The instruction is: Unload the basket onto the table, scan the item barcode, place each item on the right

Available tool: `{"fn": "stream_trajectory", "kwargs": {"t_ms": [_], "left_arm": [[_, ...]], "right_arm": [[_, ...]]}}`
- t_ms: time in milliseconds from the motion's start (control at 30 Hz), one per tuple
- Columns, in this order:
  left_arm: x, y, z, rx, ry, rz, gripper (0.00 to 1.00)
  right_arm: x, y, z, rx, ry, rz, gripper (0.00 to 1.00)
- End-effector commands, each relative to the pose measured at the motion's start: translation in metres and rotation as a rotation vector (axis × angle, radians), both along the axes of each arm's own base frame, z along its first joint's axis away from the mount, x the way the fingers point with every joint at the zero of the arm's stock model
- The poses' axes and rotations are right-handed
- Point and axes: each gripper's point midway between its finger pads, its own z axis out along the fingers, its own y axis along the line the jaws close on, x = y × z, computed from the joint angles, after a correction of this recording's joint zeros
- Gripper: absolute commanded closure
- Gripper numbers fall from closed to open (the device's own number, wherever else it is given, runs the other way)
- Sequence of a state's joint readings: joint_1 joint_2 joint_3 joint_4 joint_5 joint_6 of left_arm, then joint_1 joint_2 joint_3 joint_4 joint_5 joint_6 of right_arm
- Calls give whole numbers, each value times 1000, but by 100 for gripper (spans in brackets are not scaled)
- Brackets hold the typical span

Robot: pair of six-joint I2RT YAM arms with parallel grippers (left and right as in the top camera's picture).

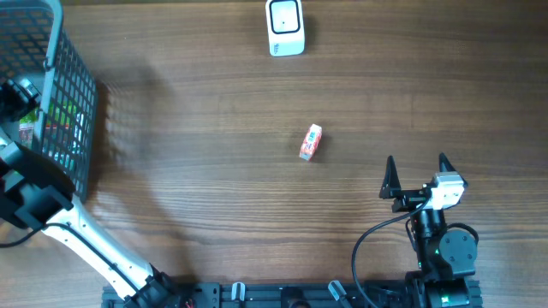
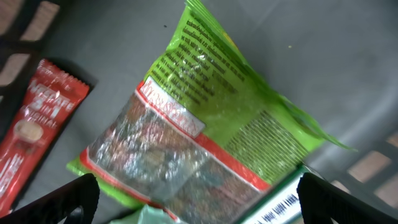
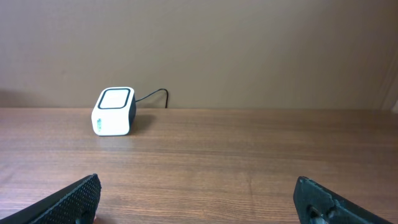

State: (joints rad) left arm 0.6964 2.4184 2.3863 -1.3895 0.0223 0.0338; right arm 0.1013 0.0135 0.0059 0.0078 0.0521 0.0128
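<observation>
Wooden table (image 1: 214,103) holds one scanner (image 1: 285,27), one packet (image 1: 311,142), one basket (image 1: 77,77); left tool (image 2: 199,202), right tool (image 1: 417,162) gape wide.

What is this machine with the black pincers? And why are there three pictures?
It is a robot with two arms at a wooden table. Each arm ends in a pincer for grabbing. One picture looks down from above; the other two come from cameras on the wrists. On the table are a grey basket, a white scanner and one small orange-and-white pack. The left pincer is open inside the basket, above a green packet, with a red sachet beside it. The right pincer is open too, facing the scanner. Neither holds anything.
</observation>
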Motion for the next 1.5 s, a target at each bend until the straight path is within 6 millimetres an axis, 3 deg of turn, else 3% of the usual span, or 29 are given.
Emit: {"fn": "stream_trajectory", "kwargs": {"t_ms": [0,233,533,600,700,767,800,833,867,933,1033,1100,1200,1267,1367,1467], "left_arm": [[-2,2,-29,-9,48,-87,0],[-3,2,-60,-14,65,-150,0],[-26,-16,-120,-80,134,-185,2],[-27,-24,-124,-117,124,-187,12],[-25,-39,-123,-194,89,-189,46],[-28,-42,-122,-208,102,-188,52],[-29,-43,-122,-212,106,-188,61],[-31,-44,-121,-217,111,-187,91],[-31,-45,-121,-220,113,-187,96],[-30,-43,-113,-209,103,-187,96],[-18,-34,-79,-154,47,-166,96],[-6,-23,-36,-87,-25,-141,96],[11,-8,56,60,-192,-97,96],[15,-5,150,205,-368,-62,96],[1,-15,263,362,-596,8,96],[-25,-42,336,396,-775,98,96]], "right_arm": [[0,-1,2,-9,-11,-4,0],[0,-1,2,-9,-11,-4,0],[0,-1,2,-9,-11,-4,0],[0,-1,2,-9,-11,-4,0],[0,-1,2,-9,-11,-4,0],[0,-1,2,-9,-11,-4,0],[0,-1,2,-9,-11,-4,1],[0,-1,2,-9,-11,-4,0],[0,-1,2,-9,-11,-4,0],[0,-1,2,-9,-11,-4,0],[0,-1,2,-9,-11,-4,0],[0,-1,2,-9,-11,-4,0],[0,-1,2,-9,-11,-4,0],[0,-1,2,-9,-11,-4,0],[0,-1,2,-9,-11,-4,0],[0,-1,2,-9,-11,-4,0]]}}
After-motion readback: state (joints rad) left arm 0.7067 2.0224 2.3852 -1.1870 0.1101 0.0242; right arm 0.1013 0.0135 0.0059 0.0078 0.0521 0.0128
